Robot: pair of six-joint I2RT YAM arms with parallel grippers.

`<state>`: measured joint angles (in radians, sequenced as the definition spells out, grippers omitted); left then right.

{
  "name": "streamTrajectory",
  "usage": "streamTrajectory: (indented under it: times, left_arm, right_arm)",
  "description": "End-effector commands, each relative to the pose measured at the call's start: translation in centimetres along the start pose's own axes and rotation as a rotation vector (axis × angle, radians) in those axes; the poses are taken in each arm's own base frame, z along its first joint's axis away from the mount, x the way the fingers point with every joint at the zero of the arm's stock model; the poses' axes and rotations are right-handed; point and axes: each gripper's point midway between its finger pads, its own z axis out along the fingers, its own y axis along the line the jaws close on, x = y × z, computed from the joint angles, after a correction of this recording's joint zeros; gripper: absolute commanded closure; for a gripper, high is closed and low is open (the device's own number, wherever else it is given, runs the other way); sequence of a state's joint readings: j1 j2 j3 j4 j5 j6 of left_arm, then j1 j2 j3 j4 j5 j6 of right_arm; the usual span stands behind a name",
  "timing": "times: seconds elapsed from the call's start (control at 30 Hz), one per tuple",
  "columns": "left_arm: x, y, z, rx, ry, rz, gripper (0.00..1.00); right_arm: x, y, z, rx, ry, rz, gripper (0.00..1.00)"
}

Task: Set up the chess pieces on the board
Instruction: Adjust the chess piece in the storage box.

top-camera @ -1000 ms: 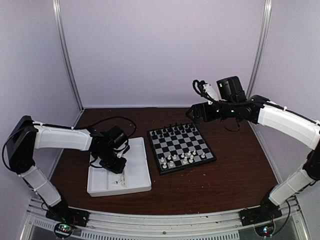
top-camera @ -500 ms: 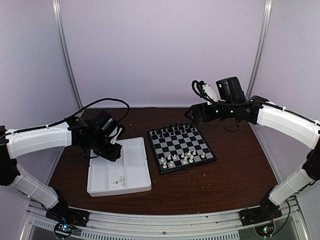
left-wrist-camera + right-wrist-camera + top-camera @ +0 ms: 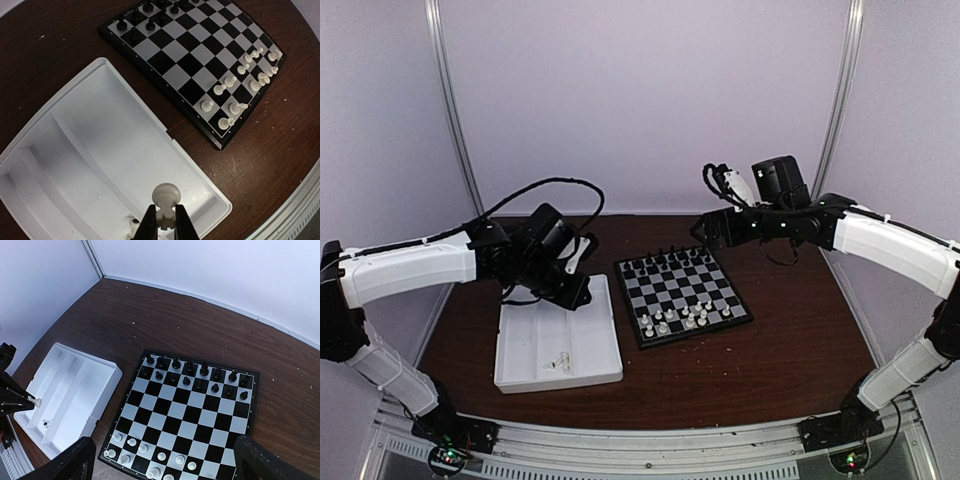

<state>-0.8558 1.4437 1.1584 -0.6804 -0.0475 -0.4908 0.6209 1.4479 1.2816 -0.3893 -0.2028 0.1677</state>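
- Top external view: the left gripper [image 3: 572, 292] hangs above the far edge of the white tray [image 3: 535, 350], just left of the board [image 3: 685, 290]. Its fingertips are too small here to show what they carry.
- In the same view the right gripper [image 3: 710, 228] is raised above the table [image 3: 800, 340], behind the board's far right corner, and touches nothing.
- The board lies in the middle of the table, just beside the tray. White chessmen [image 3: 680, 318] stand on its near rows and black chessmen [image 3: 670, 262] on its far rows.
- Left wrist view: the two dark fingers [image 3: 148, 227] are drawn nearly together on the head of one white chessman [image 3: 165, 196], whose round base stands out beyond the tips. The chessman is held clear above the tray [image 3: 100, 165], apart from everything else.
- A loose white piece [image 3: 134, 222] lies in the tray below, just left of the fingers. The board [image 3: 200, 55] shows beyond the tray, with its white men along one edge.
- Right wrist view: the right gripper's fingers [image 3: 70, 465] are spread as wide as they go, one at each lower corner of the frame, with nothing between them. The board [image 3: 190, 410] lies well below them.
- At the left edge of this view the left gripper's tip [image 3: 20, 400] shows over the tray [image 3: 65, 385], with the white chessman [image 3: 37, 401] pinched at its end.
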Motion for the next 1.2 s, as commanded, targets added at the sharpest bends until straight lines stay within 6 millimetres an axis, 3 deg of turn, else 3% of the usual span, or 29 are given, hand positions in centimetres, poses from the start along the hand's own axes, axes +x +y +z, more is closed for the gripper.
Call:
streamTrajectory:
  times: [0.0,0.1,0.37,0.53,0.67,1.17]
  left_arm:
    - [-1.8,-2.2,0.6,0.046,-0.034,0.047,0.91]
    - [-1.7,-3.0,1.5,0.046,-0.019,0.082,0.91]
    - [-0.6,-4.6,4.7,0.049,0.028,0.167,0.91]
    - [0.6,-3.9,7.5,0.010,0.072,0.162,0.91]
    - [0.8,-3.1,8.7,-0.043,0.084,0.159,0.91]
    - [2.5,-0.8,8.0,-0.150,0.140,0.154,0.91]
  right_arm:
    - [0.0,-0.7,0.2,0.006,-0.015,0.031,0.00]
    - [0.3,-1.4,0.1,0.021,-0.021,0.069,0.00]
    - [1.1,-1.1,0.3,-0.042,0.006,0.112,0.00]
    - [-0.4,-0.3,-1.1,-0.073,-0.051,0.071,0.00]
    - [-0.1,-0.2,-0.7,-0.079,-0.032,0.069,0.00]
    - [1.0,0.5,1.0,-0.136,0.023,0.089,0.00]
